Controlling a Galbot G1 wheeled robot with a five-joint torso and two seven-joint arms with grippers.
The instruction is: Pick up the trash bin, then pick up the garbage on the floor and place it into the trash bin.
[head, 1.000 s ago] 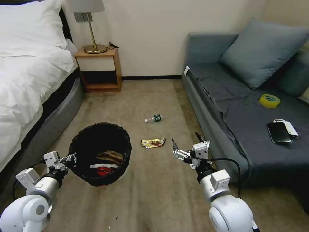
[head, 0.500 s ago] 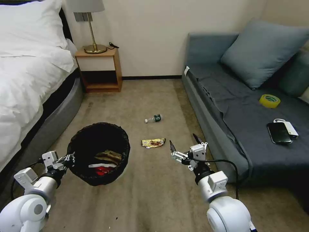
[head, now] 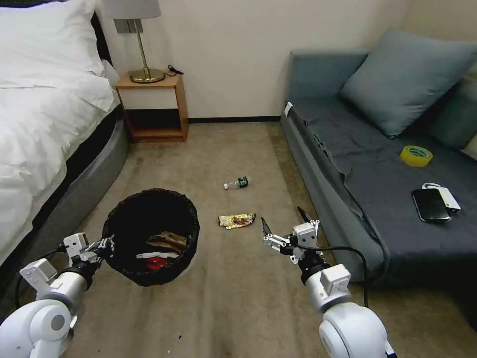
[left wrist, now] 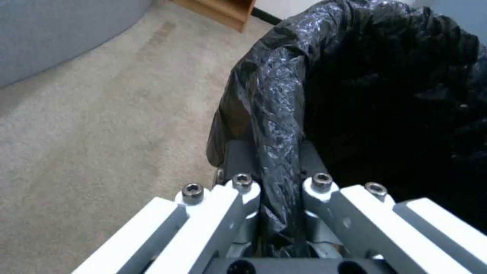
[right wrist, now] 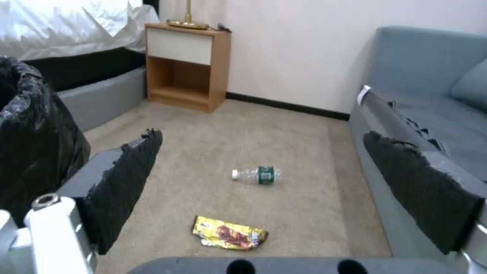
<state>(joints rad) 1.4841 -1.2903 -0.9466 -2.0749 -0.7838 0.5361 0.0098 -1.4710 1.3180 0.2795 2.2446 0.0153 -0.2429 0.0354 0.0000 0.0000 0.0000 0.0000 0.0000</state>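
The trash bin (head: 149,236), lined with a crinkled black bag, hangs just above the carpet at the lower left. My left gripper (head: 104,243) is shut on its left rim (left wrist: 279,152). Inside the bin lie a crumpled brown paper bag (head: 169,240) and a red-and-white packet (head: 155,259). A gold-brown snack wrapper (head: 237,220) (right wrist: 229,236) lies on the carpet. Farther off lies a small clear bottle with a green label (head: 237,183) (right wrist: 256,175). My right gripper (head: 284,223) hovers open just right of the wrapper, nothing between its fingers (right wrist: 127,179).
A bed (head: 39,129) runs along the left, and a wooden nightstand (head: 153,107) with a lamp stands at the far wall. A grey sofa (head: 377,164) on the right carries a yellow tape roll (head: 416,155) and a black phone (head: 431,204).
My right gripper has drifted slightly left and a touch down. The bin in my left gripper has shifted a little to the left.
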